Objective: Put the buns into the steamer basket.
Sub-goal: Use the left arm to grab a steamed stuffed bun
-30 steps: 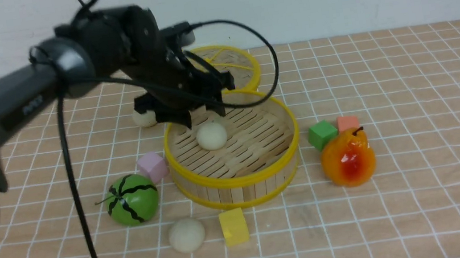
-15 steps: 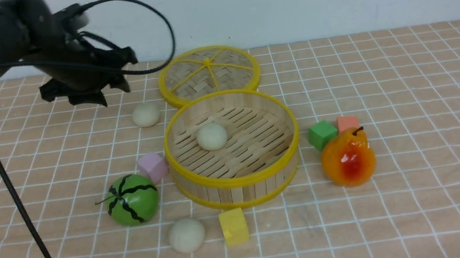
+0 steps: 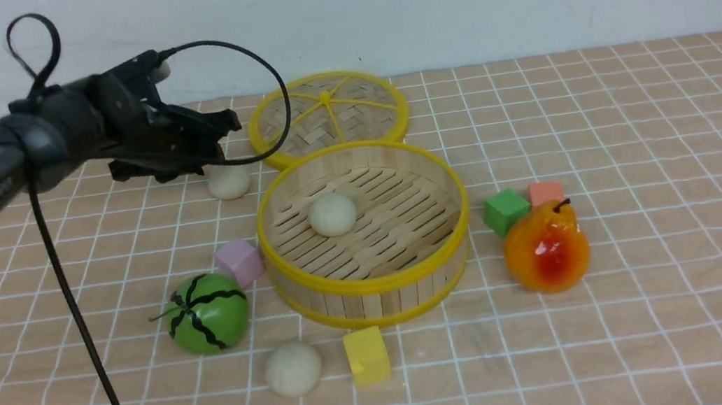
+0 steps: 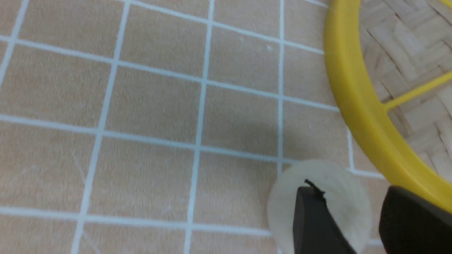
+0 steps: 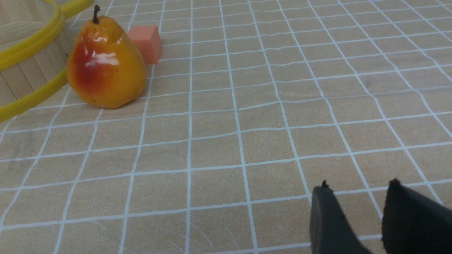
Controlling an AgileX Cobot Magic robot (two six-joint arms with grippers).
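Note:
The steamer basket [image 3: 373,285] stands mid-table with one bun [image 3: 332,214] on its slatted floor. A second bun [image 3: 229,181] lies on the cloth behind the basket's left side, next to the lid. A third bun [image 3: 293,369] lies in front of the basket. My left gripper [image 3: 219,145] is open and empty, just above and behind the second bun. In the left wrist view that bun [image 4: 332,176] shows partly between the fingers of the left gripper [image 4: 349,188]. My right gripper [image 5: 356,187] is open and empty over bare cloth, out of the front view.
The flat woven lid [image 3: 327,112] lies behind the basket, its rim [image 4: 353,98] close to the far bun. A watermelon toy [image 3: 208,314], pink cube [image 3: 239,262] and yellow cube [image 3: 366,355] sit left and front. A pear [image 3: 546,248], green cube [image 3: 505,210] and orange cube [image 3: 546,193] sit right.
My left gripper rose from over the basket, swung away to the far left, then came back right and down to the bun beside the lid. The buns have not moved.

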